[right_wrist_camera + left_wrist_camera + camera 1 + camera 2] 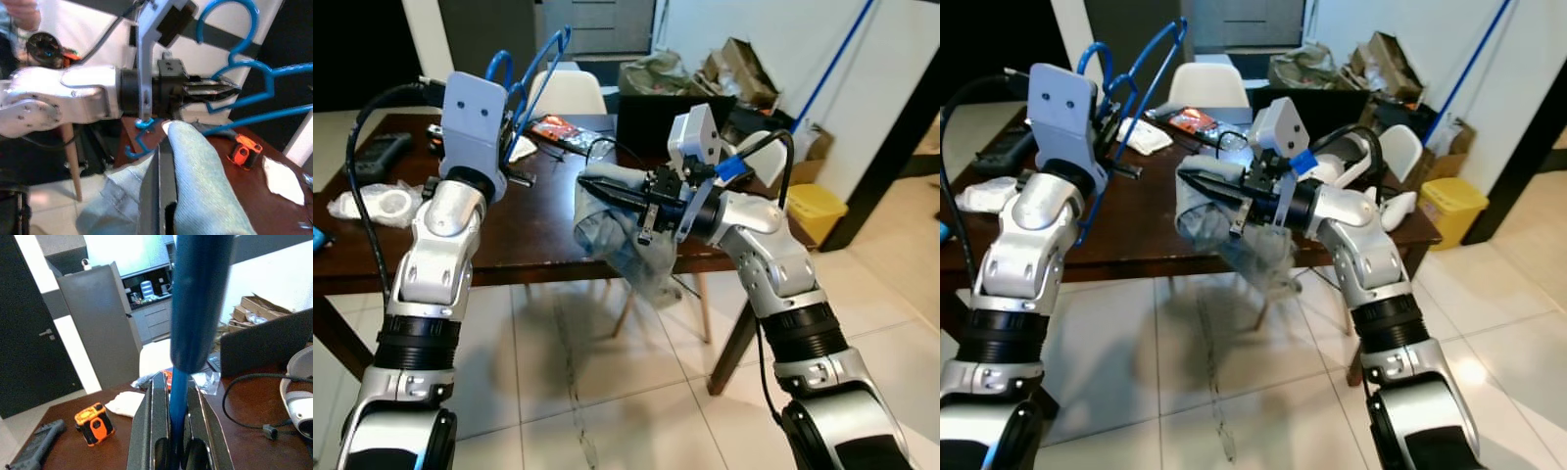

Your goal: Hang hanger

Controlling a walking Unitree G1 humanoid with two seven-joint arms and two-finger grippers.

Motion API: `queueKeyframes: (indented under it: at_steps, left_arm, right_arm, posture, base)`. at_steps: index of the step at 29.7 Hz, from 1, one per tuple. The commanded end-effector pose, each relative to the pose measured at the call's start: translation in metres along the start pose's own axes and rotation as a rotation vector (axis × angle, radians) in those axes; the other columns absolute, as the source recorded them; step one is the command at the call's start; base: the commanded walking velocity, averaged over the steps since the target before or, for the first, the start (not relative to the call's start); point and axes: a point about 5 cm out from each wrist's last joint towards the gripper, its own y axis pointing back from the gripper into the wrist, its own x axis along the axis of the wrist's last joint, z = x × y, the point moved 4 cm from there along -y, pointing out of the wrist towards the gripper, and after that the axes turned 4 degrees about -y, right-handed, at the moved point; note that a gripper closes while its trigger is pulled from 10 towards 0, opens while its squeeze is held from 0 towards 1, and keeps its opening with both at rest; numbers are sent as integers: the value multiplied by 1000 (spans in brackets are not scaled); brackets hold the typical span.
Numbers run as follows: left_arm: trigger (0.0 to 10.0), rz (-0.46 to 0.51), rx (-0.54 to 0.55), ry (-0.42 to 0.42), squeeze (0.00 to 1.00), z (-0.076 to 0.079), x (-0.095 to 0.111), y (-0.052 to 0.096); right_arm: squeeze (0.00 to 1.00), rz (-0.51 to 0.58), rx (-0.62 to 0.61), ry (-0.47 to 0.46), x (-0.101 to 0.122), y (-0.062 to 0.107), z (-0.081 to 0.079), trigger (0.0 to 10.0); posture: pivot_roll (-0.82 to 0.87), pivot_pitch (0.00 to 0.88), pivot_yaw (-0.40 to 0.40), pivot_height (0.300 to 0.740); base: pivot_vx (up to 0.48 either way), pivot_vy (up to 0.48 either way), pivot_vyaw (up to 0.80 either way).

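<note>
With the left gripper (234, 89) clamped on the blue plastic hanger (540, 67) and the right gripper (607, 190) pinching the pale grey-blue denim garment (625, 238), I'd hold the hanger level and feed the fabric over one arm slowly

A dark wooden table (524, 240) carried an orange tape measure (95, 423), a white cloth (126, 403), a red packet (560, 129), a black laptop (656, 116), a black cable (244, 401) and a dark meter (374, 155)
</note>
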Motion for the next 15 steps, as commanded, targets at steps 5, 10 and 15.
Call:
queueKeyframes:
  at_steps: [5,10,15]
  left_arm:
    - [10000,21,40,-26,0,-10,9,-1]
    - [10000,28,35,-22,0,-8,13,-1]
    - [10000,27,31,-20,0,-7,15,-1]
  right_arm:
    - [0,50,61,33,17,-6,-7,10000]
    - [0,75,-4,12,22,-12,0,10000]
    - [0,78,-73,14,25,-19,4,10000]
  posture:
    - [48,0,-16,740]
    - [48,0,-15,740]
    - [47,0,-13,740]
  base:
    - [323,0,756]
    - [317,0,151]
    - [422,0,0]
